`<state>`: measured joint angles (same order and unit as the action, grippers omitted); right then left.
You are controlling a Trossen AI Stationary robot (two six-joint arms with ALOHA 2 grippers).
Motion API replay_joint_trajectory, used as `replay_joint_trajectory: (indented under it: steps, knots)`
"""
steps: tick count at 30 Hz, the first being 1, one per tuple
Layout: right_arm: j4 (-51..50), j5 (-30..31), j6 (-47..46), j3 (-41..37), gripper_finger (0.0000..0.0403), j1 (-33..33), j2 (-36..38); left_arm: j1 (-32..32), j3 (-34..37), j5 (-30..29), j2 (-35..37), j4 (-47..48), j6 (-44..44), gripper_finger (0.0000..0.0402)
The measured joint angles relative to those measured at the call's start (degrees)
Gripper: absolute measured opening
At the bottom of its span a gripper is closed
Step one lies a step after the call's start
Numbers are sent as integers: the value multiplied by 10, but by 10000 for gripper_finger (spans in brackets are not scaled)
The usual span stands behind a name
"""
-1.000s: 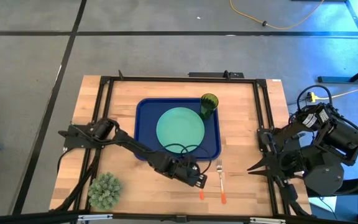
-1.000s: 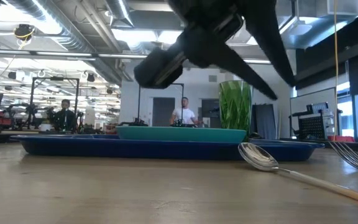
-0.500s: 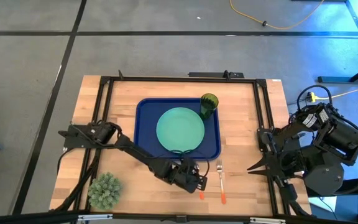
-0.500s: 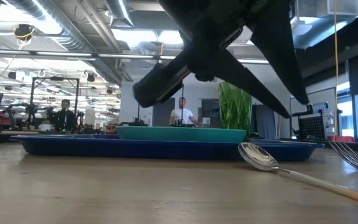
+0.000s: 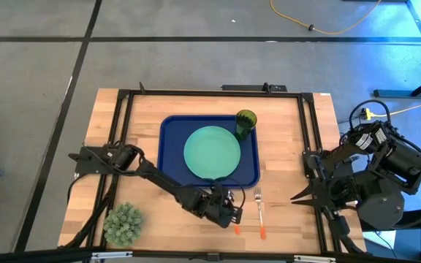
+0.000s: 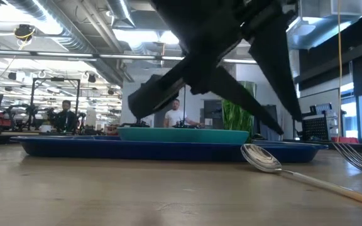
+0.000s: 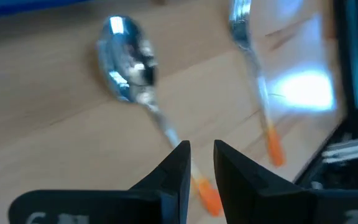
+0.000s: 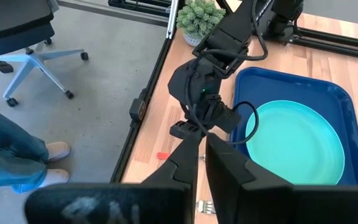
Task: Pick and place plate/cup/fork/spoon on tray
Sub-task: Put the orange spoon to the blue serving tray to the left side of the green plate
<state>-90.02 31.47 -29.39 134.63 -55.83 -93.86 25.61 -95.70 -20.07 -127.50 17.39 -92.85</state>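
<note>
The left claw (image 7: 197,163) hovers, fingers slightly apart and empty, over the spoon (image 7: 135,87) (silver bowl, orange handle), bare counter (image 5: 167,219) behind it, the tray (image 5: 171,172) rim just ahead.

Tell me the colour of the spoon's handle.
Orange. The spoon has a silver bowl and an orange handle, clearest in the left wrist view, just beyond the left gripper.

Four cams, one table.
High: straight down on whole table (image 5: 283,131). Low: tabletop level at front edge, facing room, spoon (image 6: 263,160) close. L wrist: v. near, over same spoon (image 7: 126,68) + fork (image 7: 247,68). R wrist: farther, from table's right side; shares tray (image 8: 347,106) w/ high.
</note>
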Motion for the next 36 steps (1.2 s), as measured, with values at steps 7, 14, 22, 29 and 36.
replay_joint_trajectory:
  steps: [7, 14, 22, 29, 36]
  knots:
    - [0, 0, 1, 0, 34, 0, 0, -10, 1, -6, -8, 19, 21, 63]
    - [0, 0, 1, 0, 34, 0, 0, -25, -1, -4, -7, 47, 64, 63]
    - [0, -3, 0, 0, 34, 0, 0, -39, 0, -2, -7, 87, 66, 63]
    - [0, -16, 0, 0, 34, 0, 0, -39, 0, -3, -7, 92, 79, 63]
    - [0, -16, 0, 0, 34, 0, 0, -45, 0, -2, -7, 92, 95, 63]
